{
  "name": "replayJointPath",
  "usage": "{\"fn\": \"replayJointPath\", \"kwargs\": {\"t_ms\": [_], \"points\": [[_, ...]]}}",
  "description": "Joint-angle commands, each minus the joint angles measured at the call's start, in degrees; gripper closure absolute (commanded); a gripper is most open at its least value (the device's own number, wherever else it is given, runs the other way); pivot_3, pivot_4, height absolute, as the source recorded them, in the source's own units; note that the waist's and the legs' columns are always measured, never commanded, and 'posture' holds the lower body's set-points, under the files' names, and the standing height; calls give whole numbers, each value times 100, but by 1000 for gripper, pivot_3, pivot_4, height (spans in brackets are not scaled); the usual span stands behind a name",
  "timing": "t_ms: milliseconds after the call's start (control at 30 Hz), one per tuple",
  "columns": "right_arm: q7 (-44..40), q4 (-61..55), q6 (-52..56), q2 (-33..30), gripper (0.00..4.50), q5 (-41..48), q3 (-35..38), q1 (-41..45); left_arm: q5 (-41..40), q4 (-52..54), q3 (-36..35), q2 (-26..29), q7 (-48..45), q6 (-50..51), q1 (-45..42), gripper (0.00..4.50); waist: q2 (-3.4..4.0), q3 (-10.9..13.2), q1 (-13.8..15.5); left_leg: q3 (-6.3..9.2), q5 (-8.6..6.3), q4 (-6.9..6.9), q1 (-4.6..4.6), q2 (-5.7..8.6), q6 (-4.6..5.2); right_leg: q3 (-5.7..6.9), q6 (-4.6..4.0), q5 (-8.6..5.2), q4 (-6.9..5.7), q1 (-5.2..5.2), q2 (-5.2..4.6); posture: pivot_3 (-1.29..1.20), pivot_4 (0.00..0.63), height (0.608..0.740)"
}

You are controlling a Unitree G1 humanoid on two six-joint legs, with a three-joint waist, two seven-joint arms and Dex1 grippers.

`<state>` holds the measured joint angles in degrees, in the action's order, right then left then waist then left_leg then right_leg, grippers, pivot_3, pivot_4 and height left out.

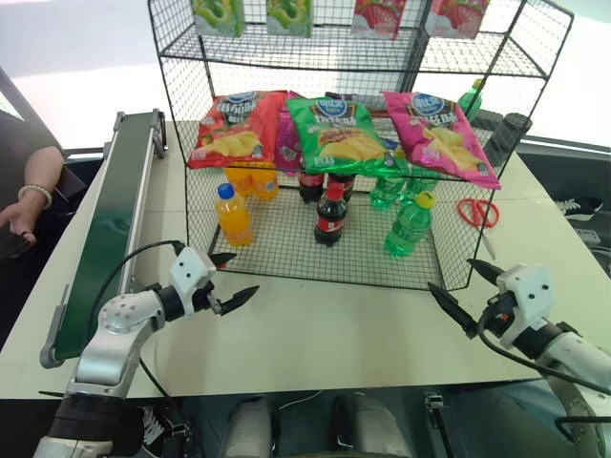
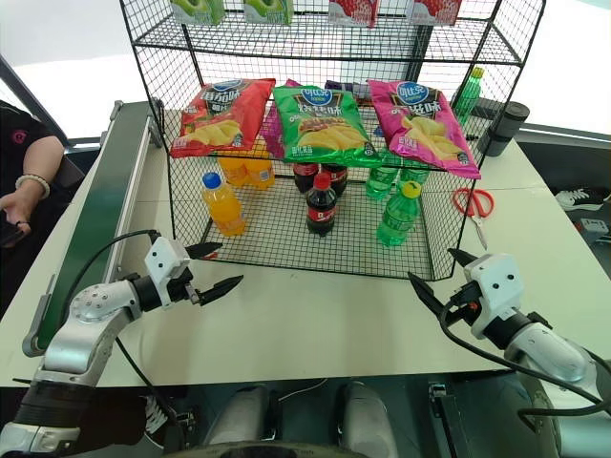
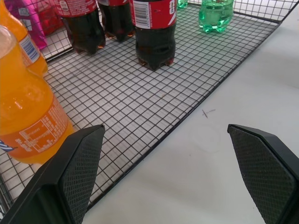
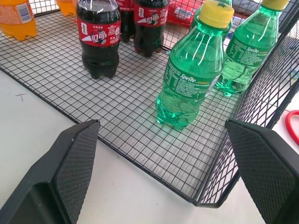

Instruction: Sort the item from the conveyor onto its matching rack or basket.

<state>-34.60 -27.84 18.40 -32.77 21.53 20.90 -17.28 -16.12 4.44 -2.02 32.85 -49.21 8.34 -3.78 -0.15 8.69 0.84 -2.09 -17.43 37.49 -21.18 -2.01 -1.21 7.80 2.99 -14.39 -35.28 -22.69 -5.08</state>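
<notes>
Left eye view: both grippers hovered over the counter (image 1: 315, 334) with fingers spread wide, empty, left gripper (image 1: 229, 277) at 8 o'clock, right gripper (image 1: 463, 286) at 4 o'clock. Beyond them, the green bottle (image 1: 410, 226) stood upright on the rack's (image 1: 286, 248) bottom tier, right side. Conveyor (image 1: 110, 219) lay at 9 o'clock.

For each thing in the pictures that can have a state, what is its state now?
Left pincer: open, holding nothing.
Right pincer: open, holding nothing.
Front green bottle: upright on the rack's bottom tier, yellow cap on.
Front cola bottle: upright, red cap on.
Front orange bottle: upright, blue cap on.
Chip bags: lying sloped on the middle tier.
Conveyor: nothing on the belt.
Red scissors: lying on the table beside the rack.
</notes>
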Motion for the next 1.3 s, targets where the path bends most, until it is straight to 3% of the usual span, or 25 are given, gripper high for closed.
{"fn": "replayJointPath", "kwargs": {"t_ms": [33, 1300], "points": [[2, -130, -77, -24, 47, 47, 84, 54, -161, 212, -235, 97, 14, 37, 35, 0, 0, 0, 0, 0, 0, 0, 0, 0, 0, 0, 0, 0, 0, 0, 0, 0, 150, 735], [-116, 65, -71, -84, 47, -26, 60, 326, -56, 155, -235, 99, 258, -22, -91, 0, -1, -1, 0, 0, 0, 8, 0, 0, 0, 0, 0, 0, -4, 2, 0, 0, 150, 735]]}}
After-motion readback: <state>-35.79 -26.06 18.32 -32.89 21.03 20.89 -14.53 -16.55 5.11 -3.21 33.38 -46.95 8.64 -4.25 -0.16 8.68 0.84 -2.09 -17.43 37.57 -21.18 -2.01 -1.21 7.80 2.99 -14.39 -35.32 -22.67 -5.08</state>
